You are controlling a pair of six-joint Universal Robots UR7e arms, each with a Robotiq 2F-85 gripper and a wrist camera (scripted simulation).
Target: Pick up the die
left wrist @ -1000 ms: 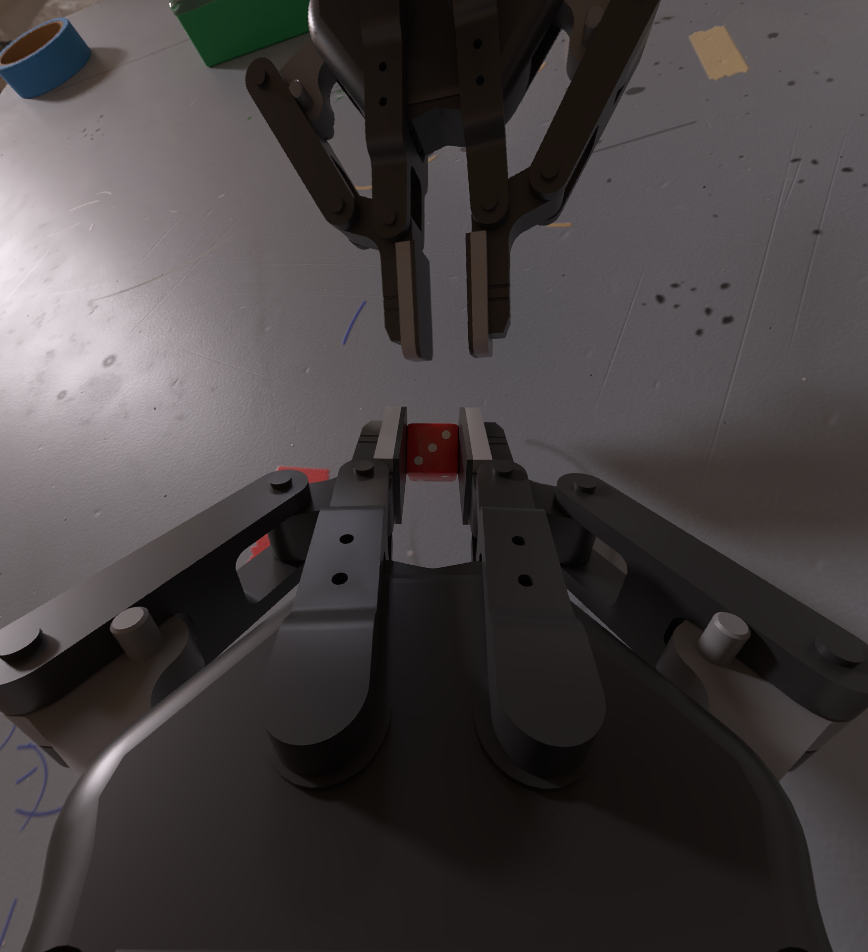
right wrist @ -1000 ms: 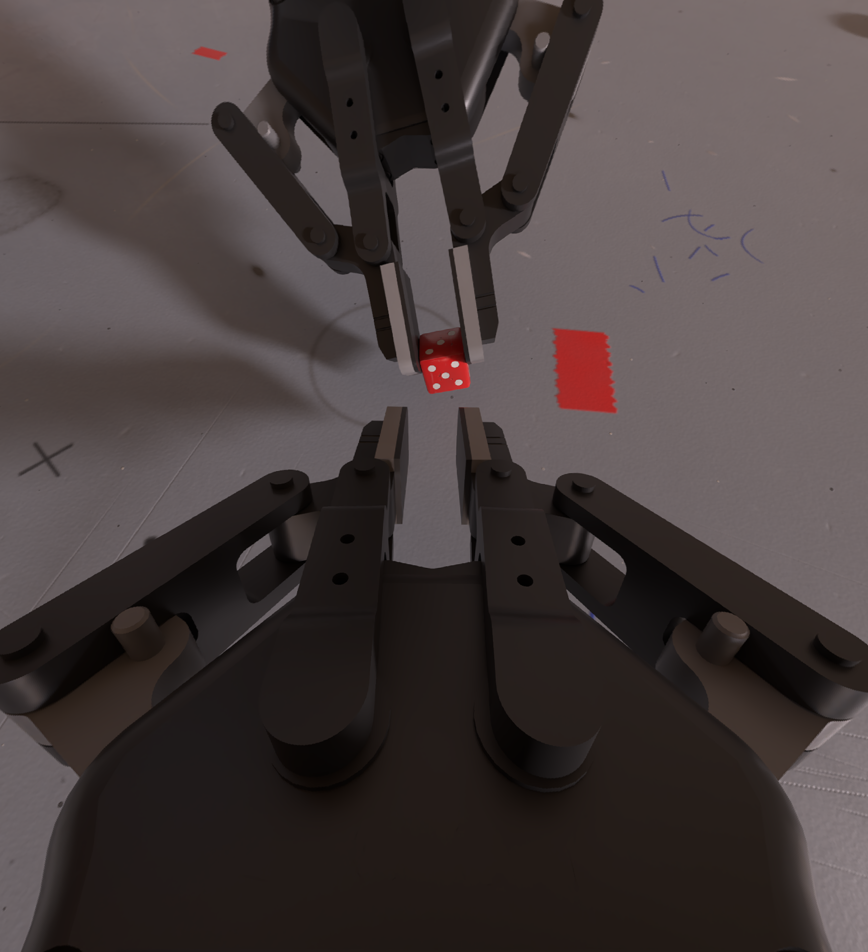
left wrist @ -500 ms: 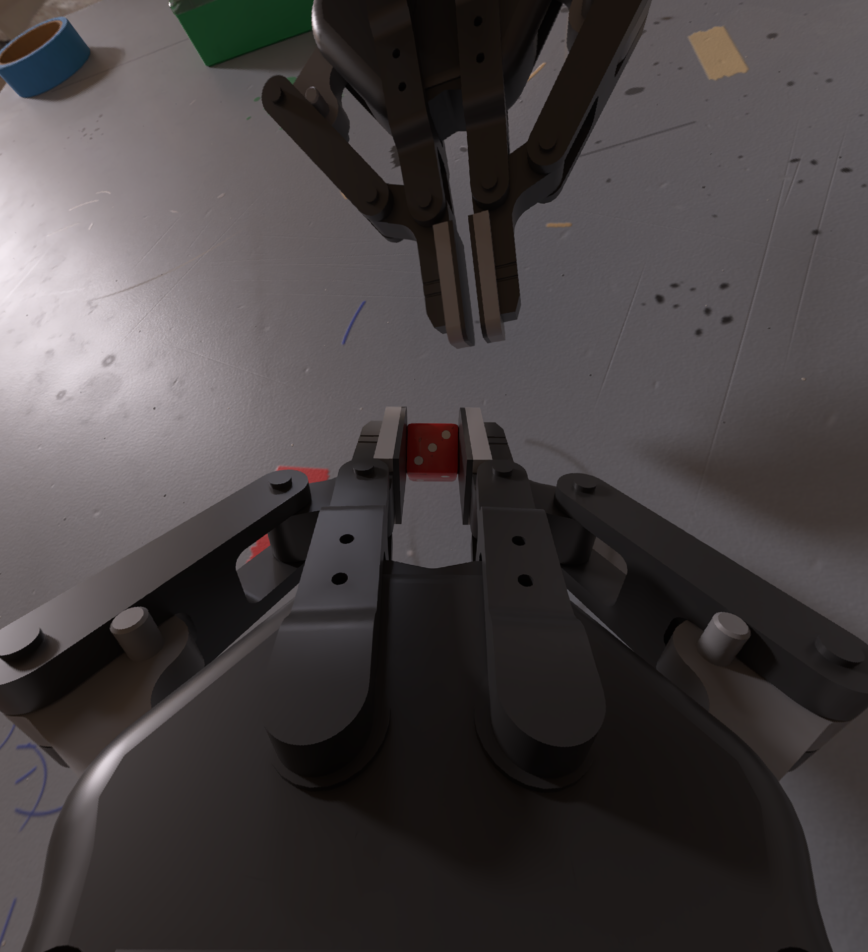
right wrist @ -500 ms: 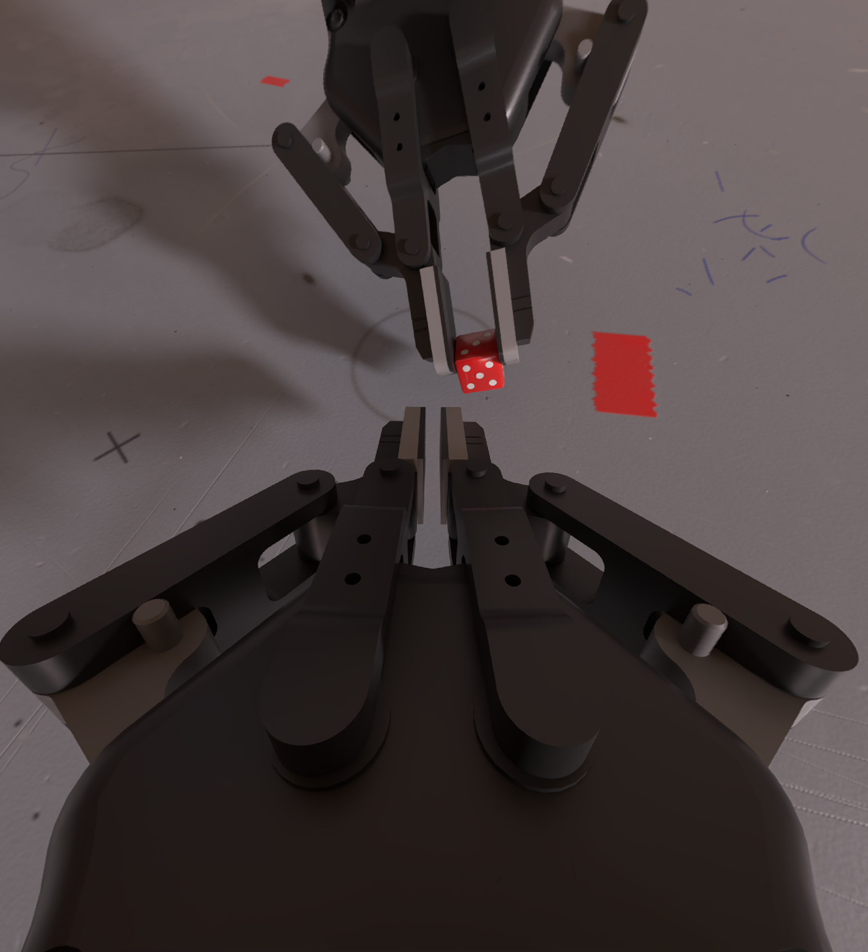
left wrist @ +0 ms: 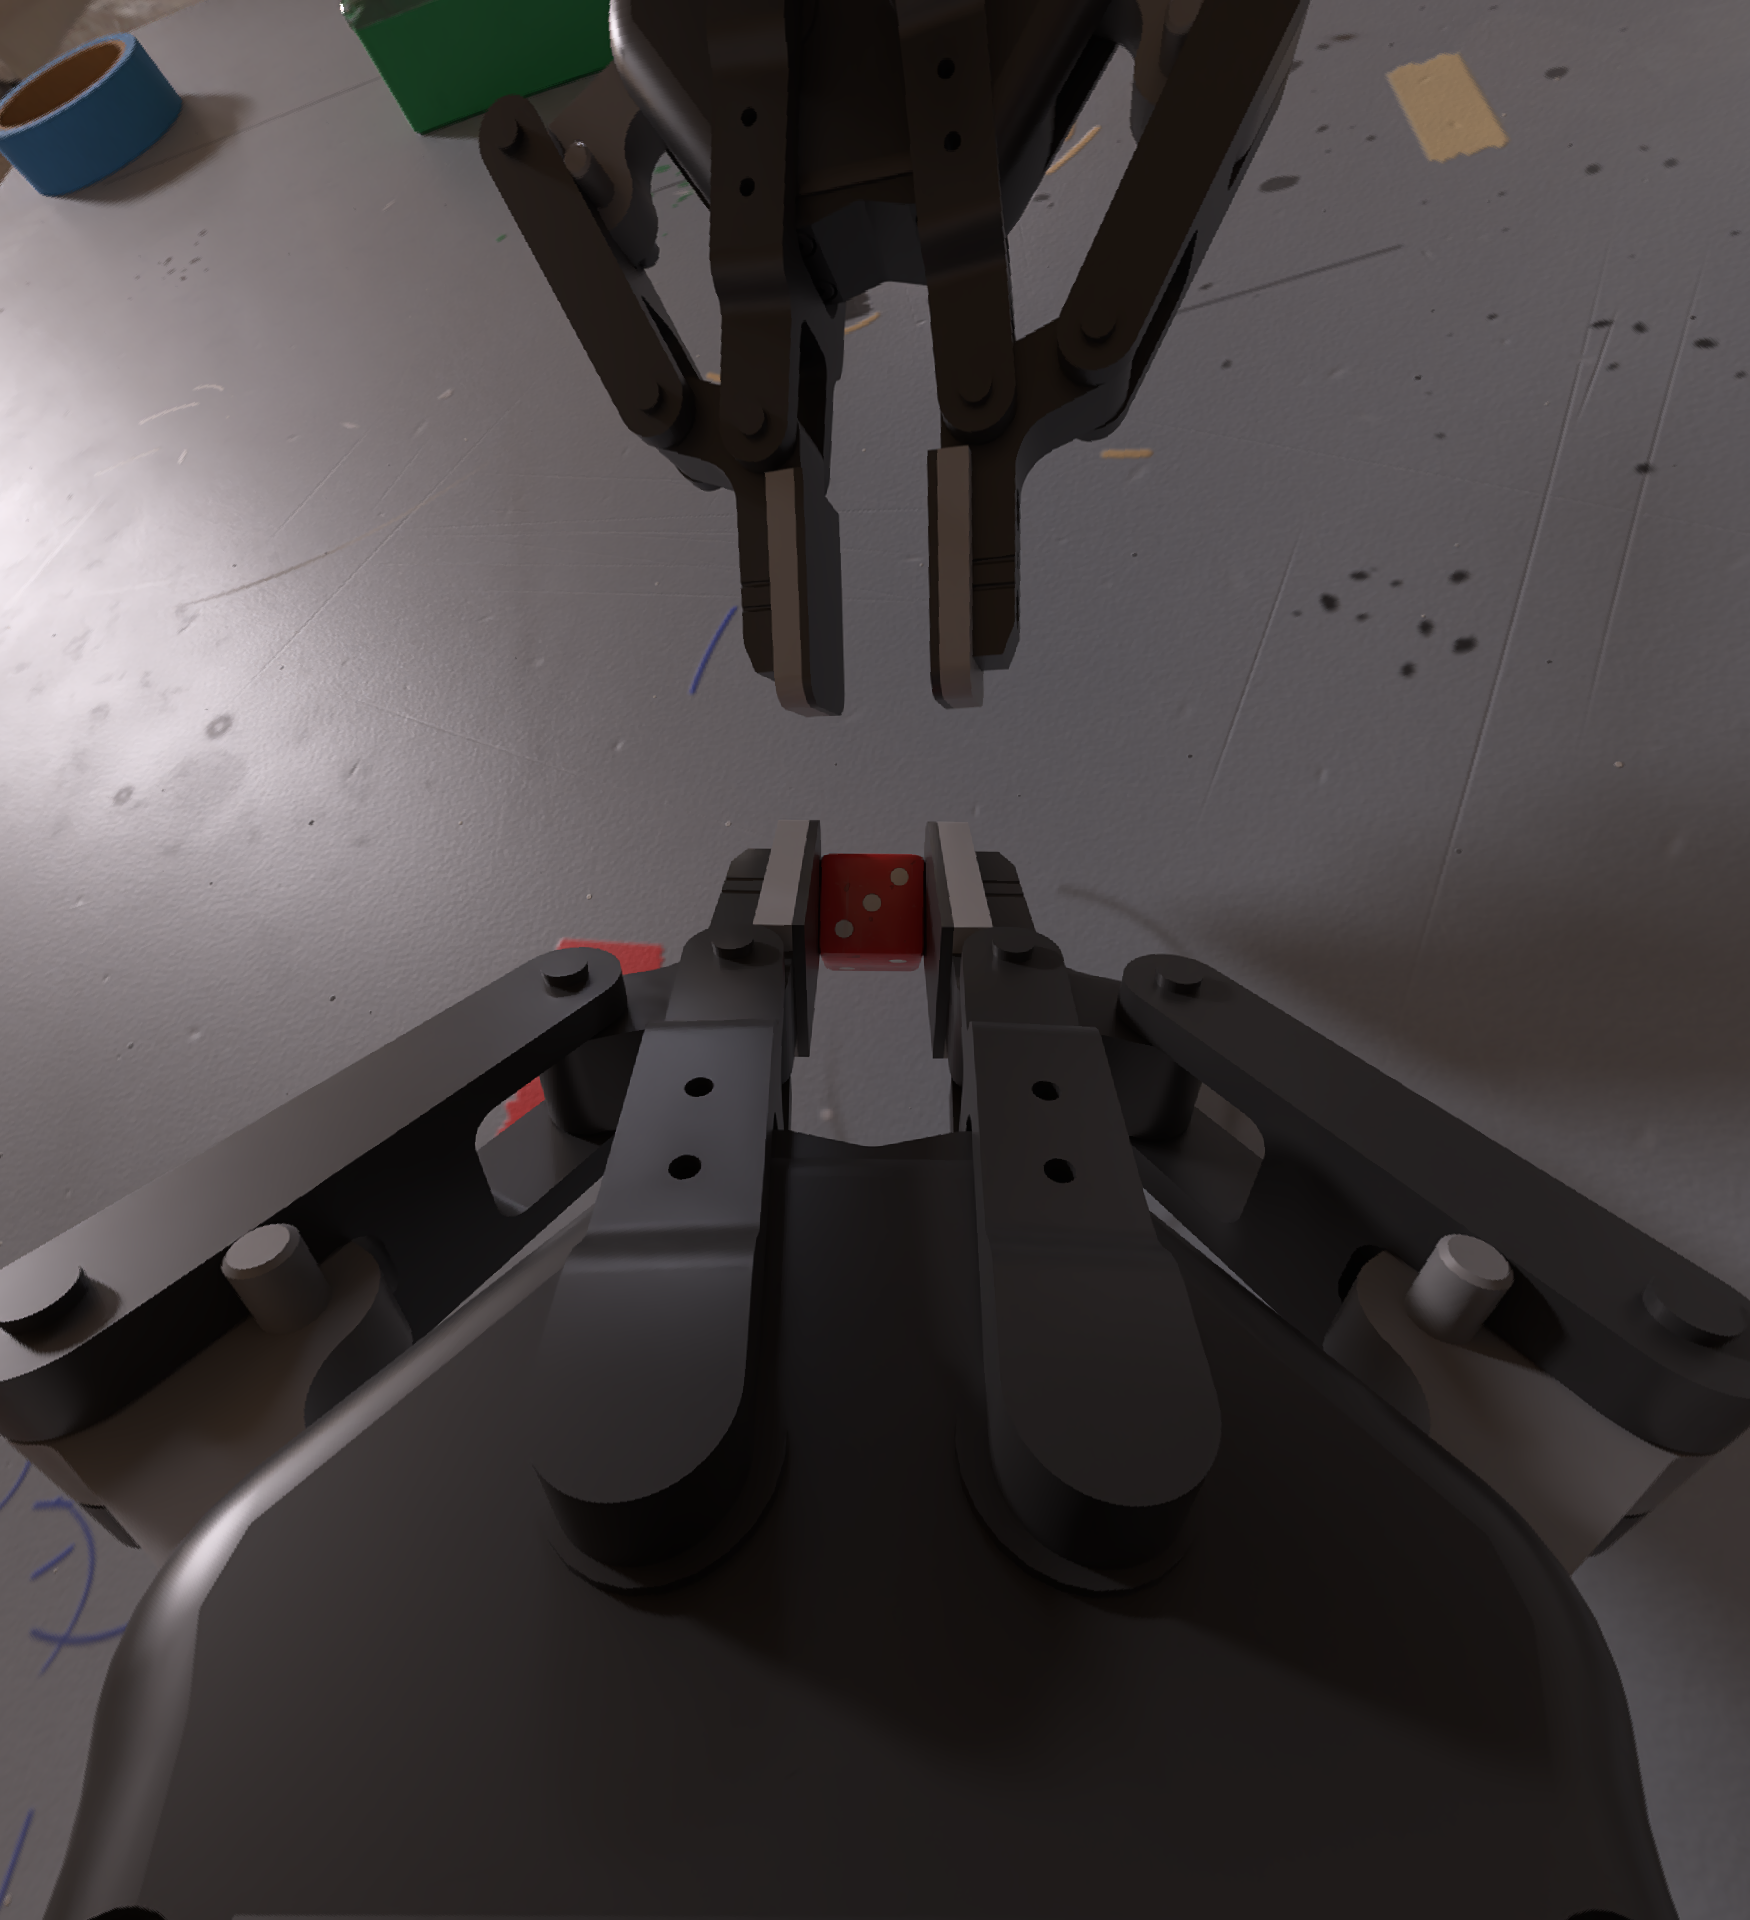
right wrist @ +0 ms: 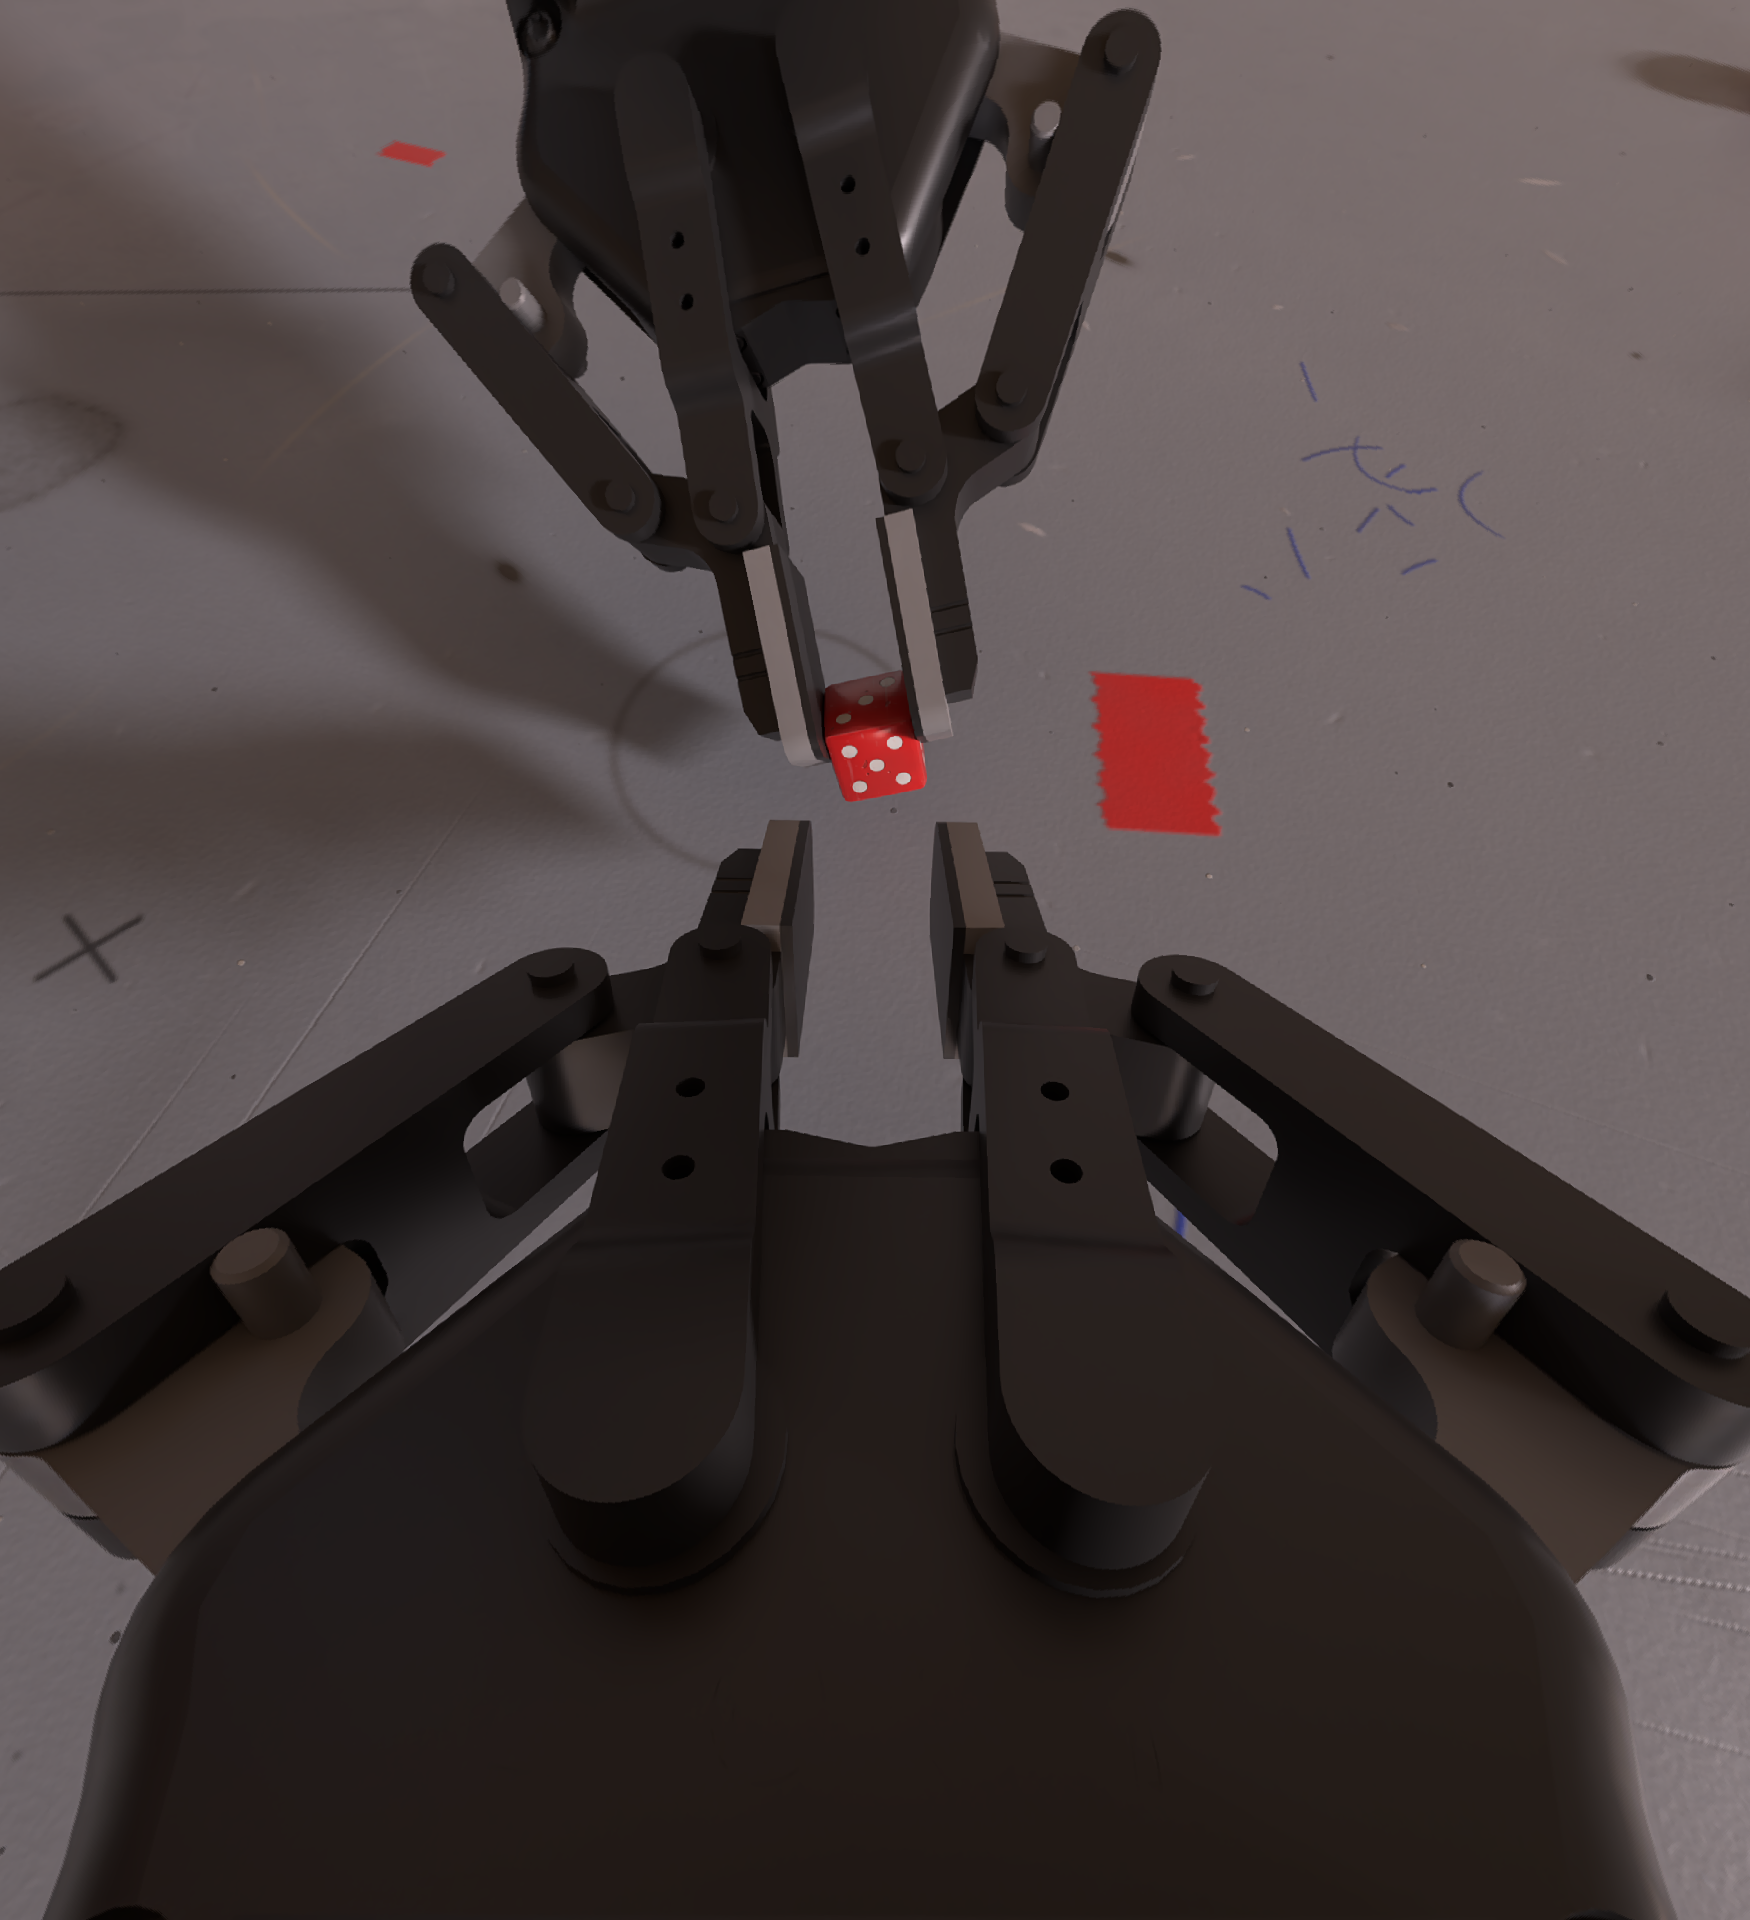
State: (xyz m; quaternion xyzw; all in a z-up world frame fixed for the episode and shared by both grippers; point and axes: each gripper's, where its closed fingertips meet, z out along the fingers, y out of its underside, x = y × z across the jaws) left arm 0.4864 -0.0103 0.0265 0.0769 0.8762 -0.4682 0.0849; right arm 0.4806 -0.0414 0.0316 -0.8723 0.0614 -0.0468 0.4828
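The right gripper, nearly closed half a second ago, is now reopened and empty, while the die is kept clamped by the left gripper, possibly for handover.

You're at a workshop bench. Your grey tabletop is scratched, ink-spattered and pen-marked, with a blue tape roll and tape scraps.

No legible text, red die showing three pips, five pips in right wrist view
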